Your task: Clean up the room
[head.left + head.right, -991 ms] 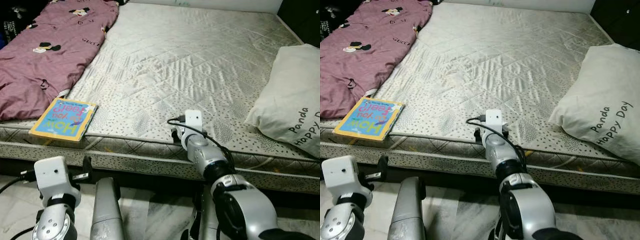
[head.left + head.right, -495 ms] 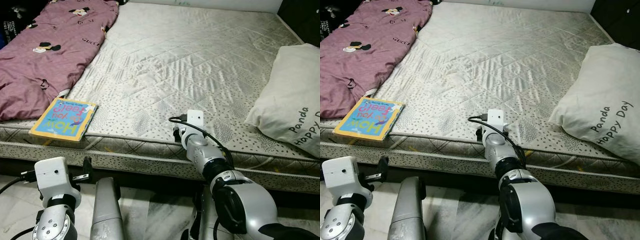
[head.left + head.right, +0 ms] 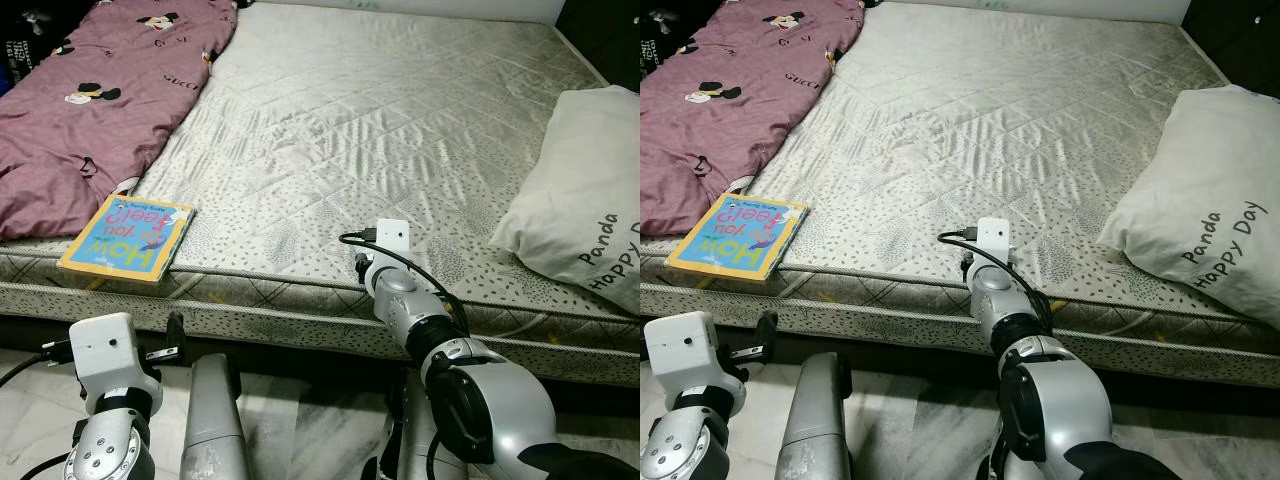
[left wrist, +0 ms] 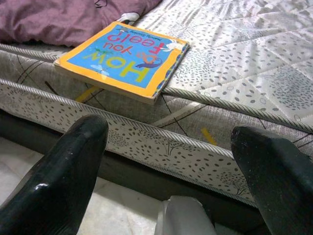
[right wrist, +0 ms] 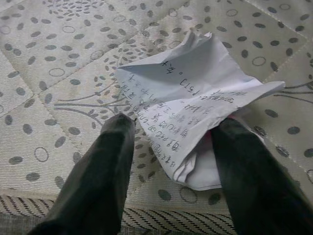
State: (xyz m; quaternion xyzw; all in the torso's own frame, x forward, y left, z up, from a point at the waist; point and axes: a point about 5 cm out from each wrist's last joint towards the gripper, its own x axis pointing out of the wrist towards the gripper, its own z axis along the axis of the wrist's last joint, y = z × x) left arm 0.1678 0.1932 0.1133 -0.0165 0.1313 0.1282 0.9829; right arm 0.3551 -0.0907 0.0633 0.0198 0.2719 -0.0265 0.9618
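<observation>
Now my right gripper [image 5: 168,147] rests on the mattress [image 3: 400,120] edge, fingers spread around a crumpled paper [image 5: 195,98], while my left gripper [image 4: 171,161] hangs open below the book [image 4: 124,58].

A bedroom in a home. A wide bare quilted mattress [image 3: 380,130] fills the scene, with a white printed pillow [image 3: 590,200] at right, a mauve cartoon-print blanket [image 3: 90,90] at far left, a children's book [image 3: 128,238] near its edge, and pale marble floor [image 3: 300,430] below.
</observation>
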